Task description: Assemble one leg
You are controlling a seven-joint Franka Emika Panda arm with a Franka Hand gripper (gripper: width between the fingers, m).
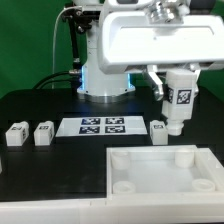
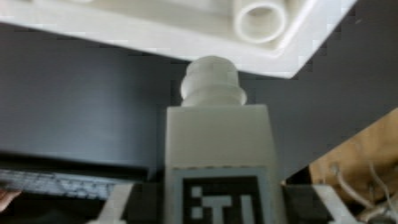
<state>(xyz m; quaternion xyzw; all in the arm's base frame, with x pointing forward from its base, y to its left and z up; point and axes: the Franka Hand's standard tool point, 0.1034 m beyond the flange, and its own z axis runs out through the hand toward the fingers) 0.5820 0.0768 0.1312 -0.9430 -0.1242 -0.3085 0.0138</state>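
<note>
My gripper (image 1: 176, 88) is shut on a leg (image 1: 181, 103), a chunky white block with a square tag, held above the table with its round peg pointing down. In the wrist view the leg (image 2: 217, 140) sits between my jaws (image 2: 217, 206). Its peg stops just short of the edge of the large white square piece (image 2: 143, 35), near a round corner socket (image 2: 263, 20). In the exterior view that piece (image 1: 160, 183) lies at the front right, and the held leg hangs over its far edge. Three more legs lie on the table: two at the left (image 1: 15, 135) (image 1: 43, 133) and one (image 1: 158, 128) beside the held leg.
The marker board (image 1: 100, 126) lies flat in the middle of the black table. The arm's white base (image 1: 105, 80) stands behind it. A wooden surface (image 2: 365, 160) shows past the table edge in the wrist view.
</note>
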